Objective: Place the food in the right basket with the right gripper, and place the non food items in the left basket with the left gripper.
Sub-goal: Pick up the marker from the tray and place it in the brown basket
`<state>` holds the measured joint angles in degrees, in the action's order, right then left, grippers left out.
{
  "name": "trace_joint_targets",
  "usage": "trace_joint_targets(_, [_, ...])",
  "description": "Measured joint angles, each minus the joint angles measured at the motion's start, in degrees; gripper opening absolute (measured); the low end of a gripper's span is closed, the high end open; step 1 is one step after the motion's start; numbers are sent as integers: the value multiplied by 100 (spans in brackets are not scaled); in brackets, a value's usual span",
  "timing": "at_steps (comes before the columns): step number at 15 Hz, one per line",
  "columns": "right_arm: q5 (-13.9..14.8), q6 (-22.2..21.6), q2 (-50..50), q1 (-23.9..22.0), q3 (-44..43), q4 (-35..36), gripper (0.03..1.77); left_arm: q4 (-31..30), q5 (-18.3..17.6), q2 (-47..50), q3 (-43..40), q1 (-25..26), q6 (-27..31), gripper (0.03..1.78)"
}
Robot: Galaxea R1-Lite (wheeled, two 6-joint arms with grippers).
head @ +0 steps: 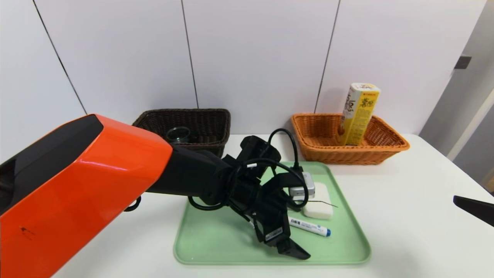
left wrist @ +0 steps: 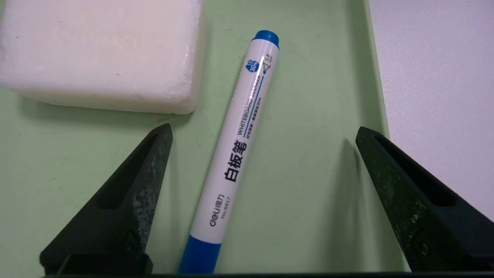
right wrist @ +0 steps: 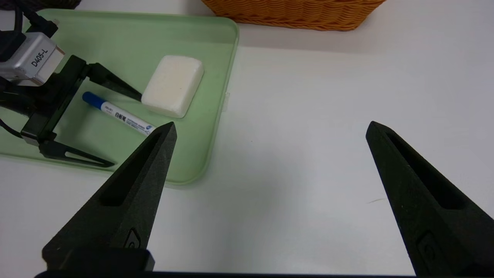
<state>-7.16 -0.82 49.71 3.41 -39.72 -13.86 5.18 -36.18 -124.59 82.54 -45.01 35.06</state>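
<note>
Now the left gripper (left wrist: 262, 135), jaws spread wide and empty, hangs low over the pale green plastic tray (head: 216, 247), straddling the white blue-capped whiteboard marker (left wrist: 235, 150), whose long axis runs lengthwise between the fingers, nearer one finger.

The white whiteboard marker with blue ends (left wrist: 235, 146) lies between the left gripper's (left wrist: 262, 133) spread jaws, its blue tail cut off by the wrist view's edge. Beyond one jaw tip, the white rounded sponge-like block (left wrist: 100, 54) is cropped too. In the head view the left arm hides part of the clear glass cup (head: 178, 134).
</note>
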Motion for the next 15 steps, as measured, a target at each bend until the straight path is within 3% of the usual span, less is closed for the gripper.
trace_joint_targets(4, [0,5,-22,0,0,0,169,-20,0,0,-24,-5,0,169])
trace_joint_targets(7, [2,-2,-33,0,-9,-2,169,-20,7,0,-22,-9,-37,120])
trace_joint_targets(11, [0,5,-79,0,0,-11,169,-12,0,0,-33,-9,-50,76])
trace_joint_targets(12, [0,0,-90,0,0,-11,169,-12,-1,0,-35,-9,-48,35])
trace_joint_targets(13, [0,5,-96,0,-2,-13,169,-15,0,0,-35,-6,-44,17])
trace_joint_targets(15, [2,2,-110,0,-16,-13,169,-11,-1,24,-38,-9,-50,17])
